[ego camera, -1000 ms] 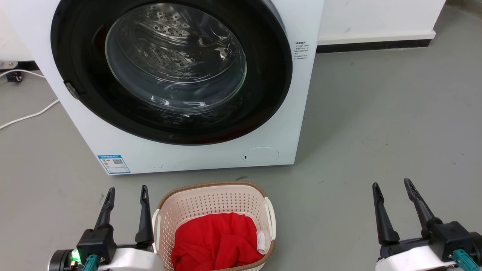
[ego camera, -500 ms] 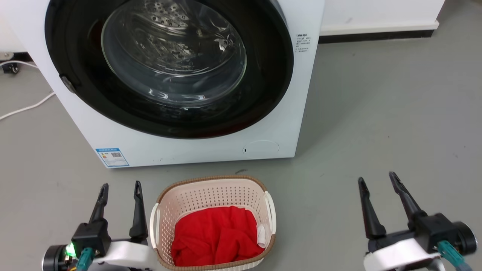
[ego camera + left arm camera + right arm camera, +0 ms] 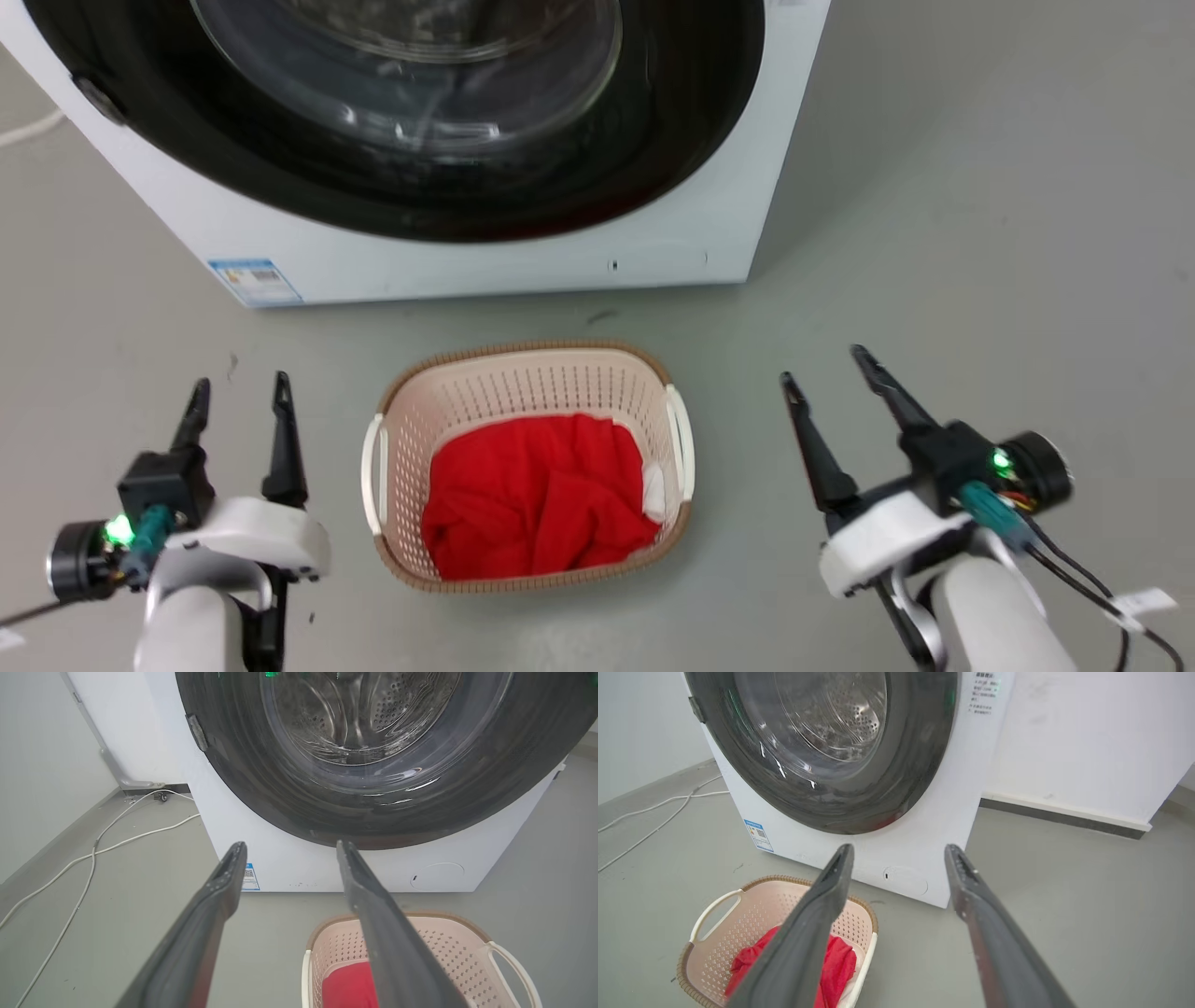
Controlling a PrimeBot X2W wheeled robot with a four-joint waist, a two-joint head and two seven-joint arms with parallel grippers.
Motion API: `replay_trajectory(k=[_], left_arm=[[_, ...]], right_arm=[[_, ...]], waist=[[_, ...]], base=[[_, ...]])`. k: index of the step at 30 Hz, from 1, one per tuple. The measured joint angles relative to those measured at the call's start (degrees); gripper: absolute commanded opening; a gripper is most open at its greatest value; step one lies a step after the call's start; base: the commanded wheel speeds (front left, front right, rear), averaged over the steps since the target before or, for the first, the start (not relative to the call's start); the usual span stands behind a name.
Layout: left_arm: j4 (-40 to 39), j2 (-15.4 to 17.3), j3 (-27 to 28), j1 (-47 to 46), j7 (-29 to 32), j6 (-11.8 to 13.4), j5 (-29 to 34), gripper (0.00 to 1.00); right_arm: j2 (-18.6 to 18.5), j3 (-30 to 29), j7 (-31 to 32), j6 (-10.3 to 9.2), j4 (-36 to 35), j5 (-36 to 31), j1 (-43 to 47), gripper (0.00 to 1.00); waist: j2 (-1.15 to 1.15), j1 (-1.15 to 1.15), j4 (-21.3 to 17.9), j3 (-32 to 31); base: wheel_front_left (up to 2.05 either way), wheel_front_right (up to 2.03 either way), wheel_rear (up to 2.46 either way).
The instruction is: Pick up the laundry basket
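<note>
The laundry basket (image 3: 523, 392) stands on the grey floor in front of the washing machine, cream with perforated walls, a brown rim and white side handles. A red garment (image 3: 537, 495) lies inside it with a bit of white cloth beside it. My left gripper (image 3: 238, 397) is open, to the left of the basket and apart from it. My right gripper (image 3: 822, 364) is open, further off to the basket's right. The left wrist view has the basket (image 3: 448, 947) at lower right beyond the left gripper (image 3: 289, 845). In the right wrist view the basket (image 3: 752, 905) sits lower left of the right gripper (image 3: 899, 847).
A white washing machine (image 3: 485, 266) with a round dark glass door (image 3: 411, 112) stands just behind the basket. White cables (image 3: 93, 851) trail over the floor to its left. A white wall with a dark baseboard (image 3: 1059, 816) runs behind on the right.
The head camera has tilted down, so the whole picture has shifted up. Both grippers stay open; the right one now stands closer to the basket.
</note>
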Motion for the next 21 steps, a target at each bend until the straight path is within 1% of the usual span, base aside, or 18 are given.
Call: replay_trajectory(k=[4, 8, 14, 21], left_arm=[[4.26, 1.64, 0.86, -3.53, 0.0, -0.71, -0.2, 1.0], [7.89, 1.86, 0.4, -6.92, 0.0, -1.15, 0.18, 1.0], [13.97, 3.52, -1.15, -13.0, -0.01, -2.15, 0.26, 1.0], [20.3, 5.57, -2.4, -19.35, 0.0, -2.66, -0.27, 1.0]], right_arm=[[0.0, 2.9, 0.01, 0.0, 7.66, -0.01, -5.28, 1.0], [0.0, 5.53, 0.01, 0.0, 14.19, 0.0, -11.1, 1.0], [0.0, 7.31, 0.0, 0.0, 18.37, 0.04, -18.35, 1.0], [-0.02, 9.65, 0.01, 0.0, 24.18, 0.11, -24.27, 1.0]], waist=[[0.0, 0.01, -0.12, 3.65], [0.0, 0.0, -0.25, 7.48], [0.0, 0.01, -0.32, 13.5], [0.0, 0.01, -0.23, 20.18]], base=[[0.0, 0.0, 0.0], [0.0, 0.0, 0.0], [0.0, 0.0, 0.0], [0.0, 0.0, 0.0]])
